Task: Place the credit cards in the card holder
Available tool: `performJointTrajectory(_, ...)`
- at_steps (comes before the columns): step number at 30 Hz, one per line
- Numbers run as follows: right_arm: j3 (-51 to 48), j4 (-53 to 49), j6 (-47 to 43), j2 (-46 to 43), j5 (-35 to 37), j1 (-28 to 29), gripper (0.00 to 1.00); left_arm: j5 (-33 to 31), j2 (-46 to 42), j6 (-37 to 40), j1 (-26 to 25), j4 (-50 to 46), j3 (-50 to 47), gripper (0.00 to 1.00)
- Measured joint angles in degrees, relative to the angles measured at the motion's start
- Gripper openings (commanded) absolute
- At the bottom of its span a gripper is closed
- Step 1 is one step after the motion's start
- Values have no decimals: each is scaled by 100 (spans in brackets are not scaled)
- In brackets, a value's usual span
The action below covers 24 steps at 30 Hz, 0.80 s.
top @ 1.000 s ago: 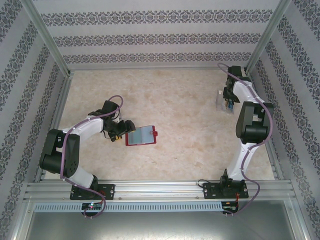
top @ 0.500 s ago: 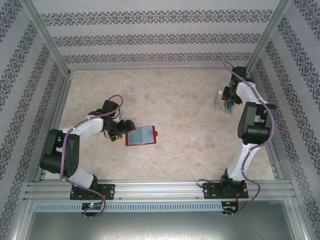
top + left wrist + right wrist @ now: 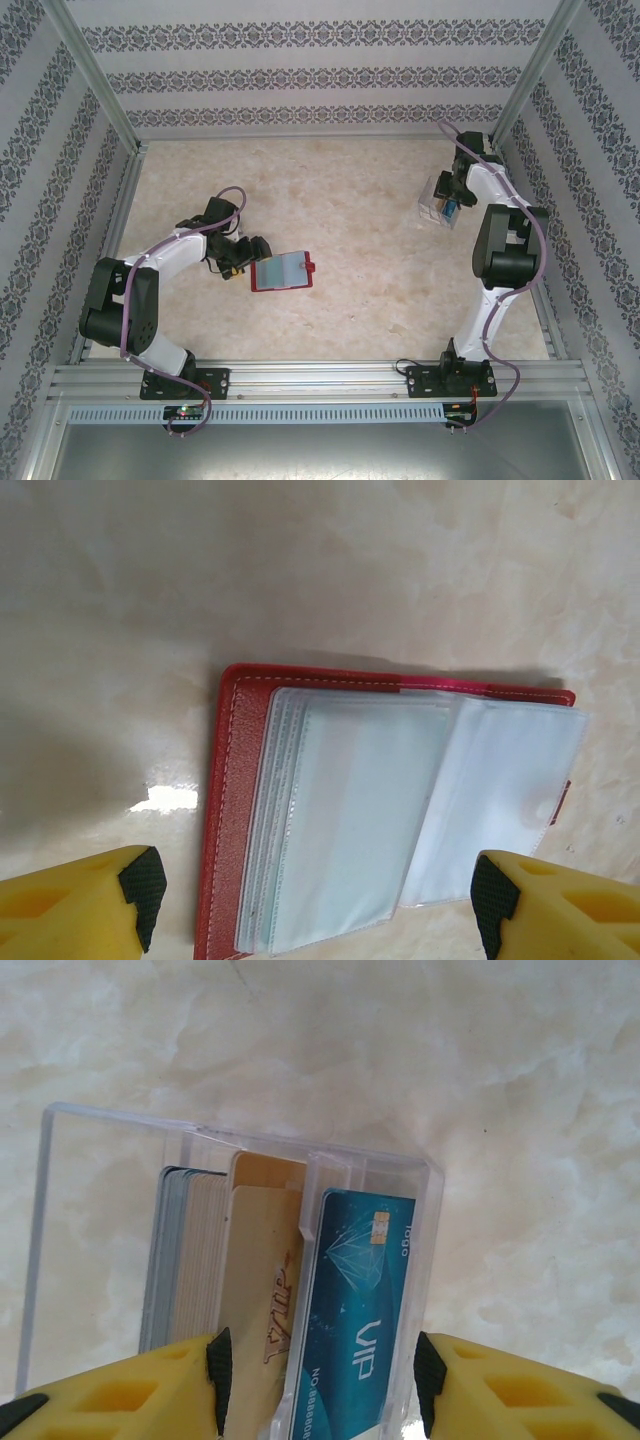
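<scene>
- Marbled beige bench (image 3: 380,260) inside an aluminium frame, patterned wallpaper on three walls.
- Clear box of cards is at the far right of the bench, right beside the right hand (image 3: 450,195).
- Right wrist view: the box (image 3: 90,1220) is clear and the credit cards (image 3: 180,1250) stand inside it as a grey-edged stack on the left.
- Next to that stack is a tan VIP card (image 3: 255,1290), then a blue VIP card (image 3: 355,1310) in the rightmost slot.
- Right hand (image 3: 320,1380): the yellow fingers straddle the tan and blue cards, with the pads just beside their outer edges. Cannot tell whether they are pinching or clear.
- Red wallet (image 3: 282,271), the card holder, lies open and flat left of centre, well apart from the clear box.
- Left hand (image 3: 248,254) sits just beside the wallet's left edge.
- Left wrist view: left hand (image 3: 318,895) is spread wide, with nothing in it. The wallet (image 3: 225,810) and its clear sleeves (image 3: 360,810) lie on the bench beyond the fingertips.
</scene>
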Motion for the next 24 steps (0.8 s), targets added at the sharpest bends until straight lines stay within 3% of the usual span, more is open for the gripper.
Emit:
performJointTrajectory(12, 260, 0, 428, -79, 153, 398, 58, 0, 0, 0, 0, 0, 11, 82)
performJointTrajectory(24, 400, -175, 428, 417, 671, 415, 60, 0, 0, 0, 0, 0, 9, 82)
